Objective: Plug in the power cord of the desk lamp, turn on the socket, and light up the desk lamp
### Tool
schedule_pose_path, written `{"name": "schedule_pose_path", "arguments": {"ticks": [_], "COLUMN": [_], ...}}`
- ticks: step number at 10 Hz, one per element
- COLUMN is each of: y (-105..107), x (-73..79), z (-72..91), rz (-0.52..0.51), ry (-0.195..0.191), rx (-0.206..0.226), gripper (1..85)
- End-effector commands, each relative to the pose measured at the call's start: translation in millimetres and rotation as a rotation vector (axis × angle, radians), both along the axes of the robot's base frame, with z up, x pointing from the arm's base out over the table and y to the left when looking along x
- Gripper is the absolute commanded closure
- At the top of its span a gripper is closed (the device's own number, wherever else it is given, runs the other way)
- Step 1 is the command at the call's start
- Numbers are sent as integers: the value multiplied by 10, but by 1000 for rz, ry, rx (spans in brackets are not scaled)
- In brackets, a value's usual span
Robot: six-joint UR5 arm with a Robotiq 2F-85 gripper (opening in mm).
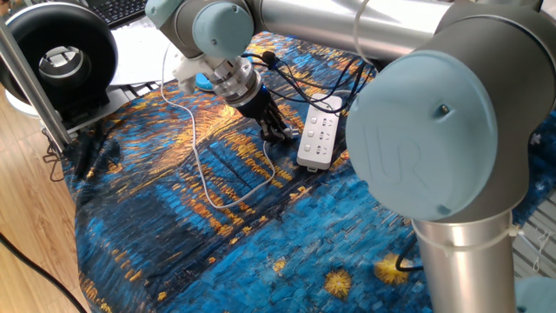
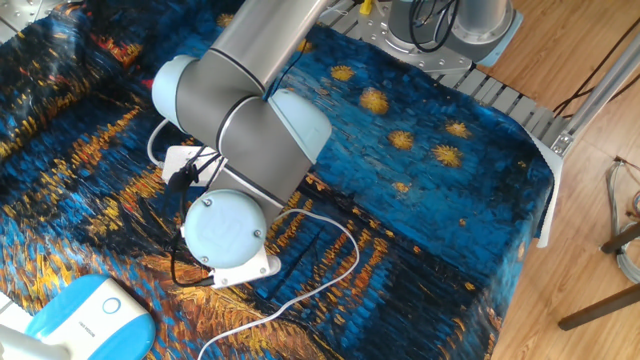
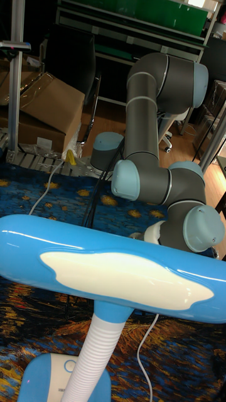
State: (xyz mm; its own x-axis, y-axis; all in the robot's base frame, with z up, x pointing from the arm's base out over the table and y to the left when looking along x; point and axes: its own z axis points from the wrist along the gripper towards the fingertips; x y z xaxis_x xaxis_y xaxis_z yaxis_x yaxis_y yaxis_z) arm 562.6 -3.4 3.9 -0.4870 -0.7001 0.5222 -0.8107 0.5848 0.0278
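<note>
- My pincer (image 1: 278, 132) is down at the surface (image 1: 174, 226), just beside the near end of the socket (image 1: 320, 136), because the plug has to go into an outlet there.
- The power cord (image 1: 201, 165) runs from the upper left, loops wide across the patterned cloth and curls back toward my fingertips; that slack lets the plug end reach the strip without tugging the desk lamp.
- I judge the plug sits at or between my fingers, but the dark fingers hide it, so I cannot tell whether I am pinching it or how far apart the jaws stand.
- The socket lies flat, its long side angled away from me, buttons facing up, within easy reach once the plug is seated.
- The desk lamp (image 3: 119, 276) stands upright near the tall camera, its blue head filling that view with no glow to be seen; its base (image 2: 85, 318) rests at the cloth's corner, well apart from the socket.
- My arm is folded over the surface: the wrist (image 2: 225, 230) tips the tool steeply down and slightly toward the strip, the forearm (image 1: 347, 22) stretching across above it.
- In the other fixed view my own wrist hides the pincer entirely.
</note>
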Motion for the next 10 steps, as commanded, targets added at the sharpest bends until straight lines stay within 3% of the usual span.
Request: {"name": "schedule_pose_path", "arguments": {"ticks": [1, 7, 10], "y": [31, 16, 70], "x": [28, 54, -20], "z": [13, -2, 80], "rz": [-9, 8, -10], "ry": [-1, 11, 54], "rx": [-6, -24, -45], "gripper": [507, 453, 447]}}
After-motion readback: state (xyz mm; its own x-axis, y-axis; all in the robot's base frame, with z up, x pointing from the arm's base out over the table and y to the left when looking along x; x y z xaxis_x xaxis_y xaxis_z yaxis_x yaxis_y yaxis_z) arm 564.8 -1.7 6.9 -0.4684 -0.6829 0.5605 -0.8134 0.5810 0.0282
